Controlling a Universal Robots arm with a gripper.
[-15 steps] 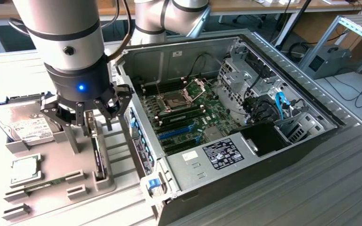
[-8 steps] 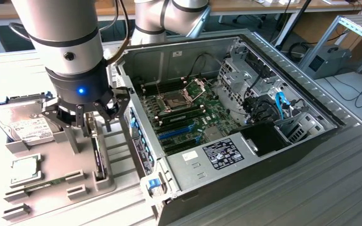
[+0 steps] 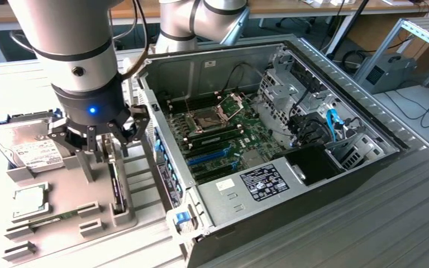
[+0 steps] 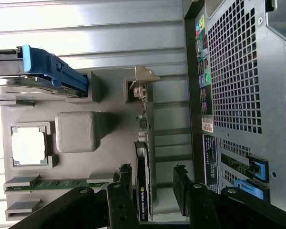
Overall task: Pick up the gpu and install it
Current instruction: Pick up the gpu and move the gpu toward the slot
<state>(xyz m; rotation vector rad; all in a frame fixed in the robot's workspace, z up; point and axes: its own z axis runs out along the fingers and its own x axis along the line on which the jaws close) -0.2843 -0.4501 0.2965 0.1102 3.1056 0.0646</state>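
The graphics card [image 4: 142, 183] stands on edge in a grey holder [image 3: 69, 192] on the bench [image 3: 393, 223], just beside the open computer case [image 3: 192, 70]. The fingers [image 4: 180, 181] are spread either side of it (nothing held). A clean grasp probably needs them centred and square to the card.

An open case [image 3: 199, 67] lies on a ribbed metal table [image 3: 393, 223], its green motherboard [image 3: 229, 139] facing up; blue cables [image 3: 334, 125] curl near the drive bays; at the exterior view's left, just beside the case, a grey tray [image 3: 65, 184] carries a hard drive [image 3: 28, 146] with a white label, a processor [image 3: 29, 201] in a square pocket, and a memory stick [image 3: 51, 220] near it; the case's perforated panel [image 4: 238, 71] faces the tray.
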